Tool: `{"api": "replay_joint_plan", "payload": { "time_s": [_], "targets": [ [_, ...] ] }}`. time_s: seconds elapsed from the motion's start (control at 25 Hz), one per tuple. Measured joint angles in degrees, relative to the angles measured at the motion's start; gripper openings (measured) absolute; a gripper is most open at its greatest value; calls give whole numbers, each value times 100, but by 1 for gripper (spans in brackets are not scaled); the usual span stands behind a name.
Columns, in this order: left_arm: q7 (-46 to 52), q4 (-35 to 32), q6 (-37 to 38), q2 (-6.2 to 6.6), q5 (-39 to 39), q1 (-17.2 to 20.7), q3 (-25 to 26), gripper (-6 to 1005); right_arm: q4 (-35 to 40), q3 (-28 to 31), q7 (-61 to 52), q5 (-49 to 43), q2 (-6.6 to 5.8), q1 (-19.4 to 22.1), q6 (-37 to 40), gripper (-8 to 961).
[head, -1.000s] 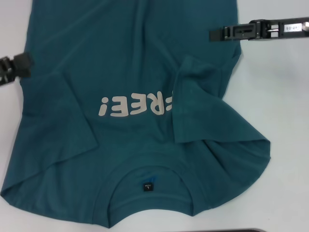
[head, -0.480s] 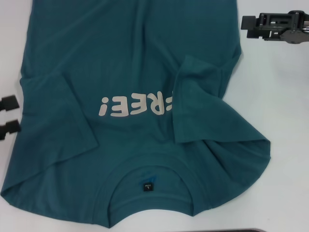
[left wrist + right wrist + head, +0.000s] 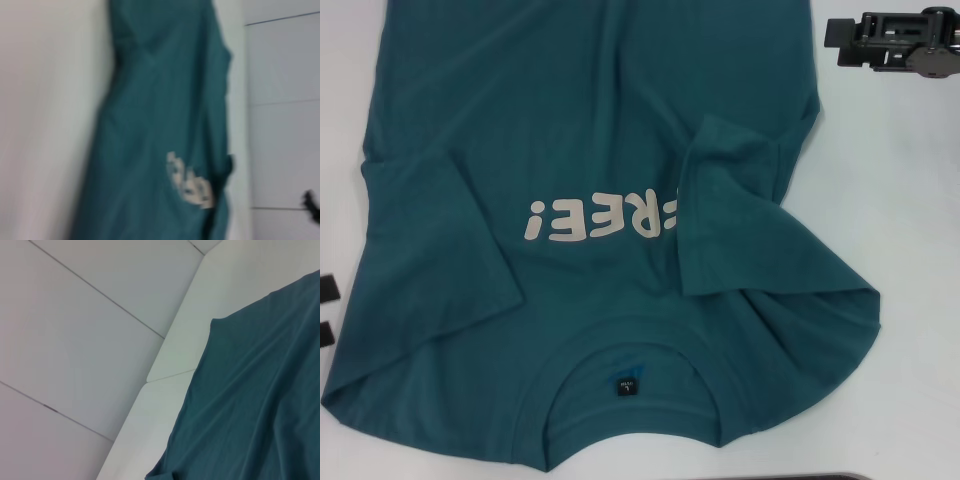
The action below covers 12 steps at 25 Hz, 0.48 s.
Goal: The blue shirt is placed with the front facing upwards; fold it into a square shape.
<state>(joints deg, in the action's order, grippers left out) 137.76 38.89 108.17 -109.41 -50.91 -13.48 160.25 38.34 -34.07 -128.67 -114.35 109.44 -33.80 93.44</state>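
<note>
Cotton of the blue shirt (image 3: 600,130) looks soft and light; take its hem corners. Left gripper (image 3: 326,310) jaws apart; right gripper (image 3: 840,42) too.

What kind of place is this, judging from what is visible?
Probably a lab or test bench for robot cloth folding, not a home. A blue shirt lies spread on a plain white table, the wall behind is bare pale panels, and nothing household is in view.

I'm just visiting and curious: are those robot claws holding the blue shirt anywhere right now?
No, nothing is held. The left gripper sits off the blue shirt at its left edge, and the right gripper is over bare table beyond its right edge.
</note>
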Motion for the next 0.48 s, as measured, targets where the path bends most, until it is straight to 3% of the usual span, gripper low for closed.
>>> {"api": "replay_joint_plan", "payload": {
  "time_s": [0.2,0.48],
  "targets": [
    [-523,90,-14,-27,247,109,137,889,4,-14,-48,0,-2,-5,-14,745],
    [-479,18,-267,-39,796,136,180,803,-16,10,-57,0,-6,30,-37,745]
  ]
}}
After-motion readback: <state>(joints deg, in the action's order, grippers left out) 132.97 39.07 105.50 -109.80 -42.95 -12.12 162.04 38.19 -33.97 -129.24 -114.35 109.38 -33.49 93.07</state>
